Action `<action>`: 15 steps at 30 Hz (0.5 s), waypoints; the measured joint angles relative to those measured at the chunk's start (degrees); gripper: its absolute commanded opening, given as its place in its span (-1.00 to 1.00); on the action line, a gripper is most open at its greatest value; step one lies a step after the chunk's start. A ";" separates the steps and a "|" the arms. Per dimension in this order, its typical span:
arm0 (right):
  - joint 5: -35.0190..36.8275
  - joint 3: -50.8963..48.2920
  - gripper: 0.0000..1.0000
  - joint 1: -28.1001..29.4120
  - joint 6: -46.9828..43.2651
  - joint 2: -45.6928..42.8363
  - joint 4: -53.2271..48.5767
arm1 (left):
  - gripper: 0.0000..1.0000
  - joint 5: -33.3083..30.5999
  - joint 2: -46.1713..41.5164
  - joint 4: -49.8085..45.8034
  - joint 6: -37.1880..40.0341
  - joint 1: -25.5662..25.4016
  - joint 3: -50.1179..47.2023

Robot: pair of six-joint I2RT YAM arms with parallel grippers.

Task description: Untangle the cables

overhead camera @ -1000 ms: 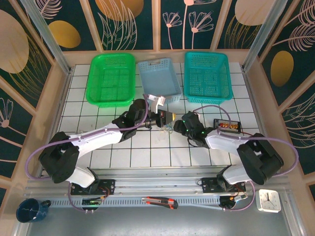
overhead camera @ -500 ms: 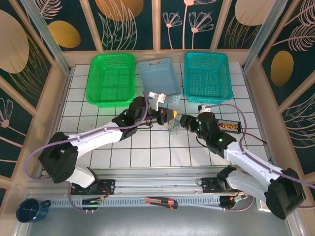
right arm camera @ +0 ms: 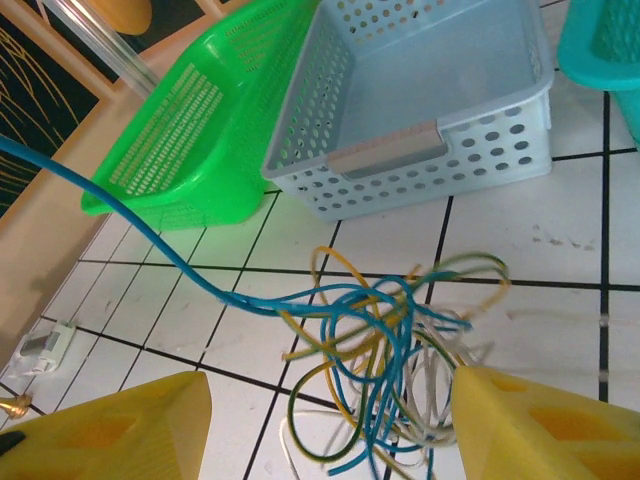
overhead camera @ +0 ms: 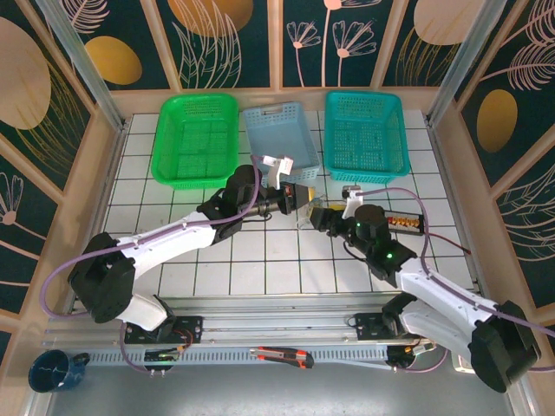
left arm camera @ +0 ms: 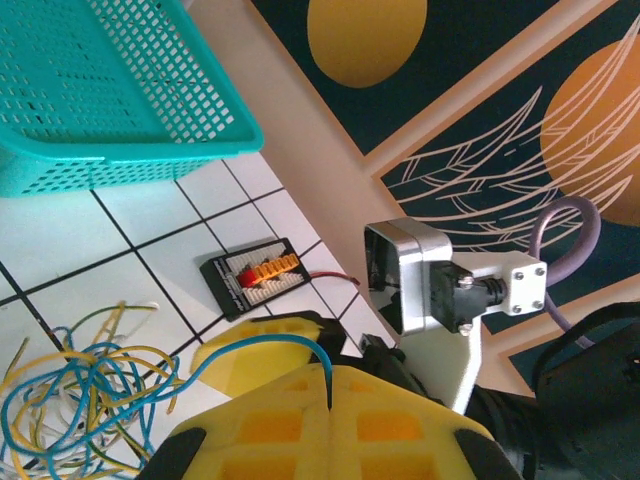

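Cables (right arm camera: 385, 330) lie just ahead of right gripper (right arm camera: 328, 385).

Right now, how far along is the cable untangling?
Done: nothing yet; the cables are one knotted clump on the tiles. In hand: the left hand is shut on a blue strand stretched away from the clump, while the right hand hovers open over it. Left: freeing every strand.

We count three baskets (green basket (overhead camera: 196, 97), pale blue basket (overhead camera: 279, 139), teal basket (overhead camera: 365, 95)), two robot arms (left arm (overhead camera: 173, 236), right arm (overhead camera: 429, 290)), one tangle of cables (right arm camera: 385, 340), its strands too interwoven to number, one connector board (overhead camera: 401, 223), one mug (overhead camera: 54, 370) and one utility knife (overhead camera: 282, 356).
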 measured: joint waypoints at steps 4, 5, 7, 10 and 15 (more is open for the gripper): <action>-0.15 0.92 0.29 0.00 -1.07 3.85 3.26 | -1.00 0.35 0.02 0.15 -0.61 0.00 0.15; -0.13 1.29 0.29 0.00 -1.22 4.87 4.22 | -1.00 0.52 0.04 0.17 -0.68 0.00 0.24; -0.07 1.90 0.29 0.00 -1.42 6.73 6.14 | -1.00 0.81 0.09 0.35 -0.87 0.00 0.35; 0.09 2.71 0.28 0.00 -1.44 9.40 8.90 | -1.00 0.98 0.09 0.42 -1.11 0.00 0.59; 0.72 3.23 0.22 0.02 -1.38 14.05 13.79 | -1.00 1.05 0.09 0.98 -1.99 0.00 0.66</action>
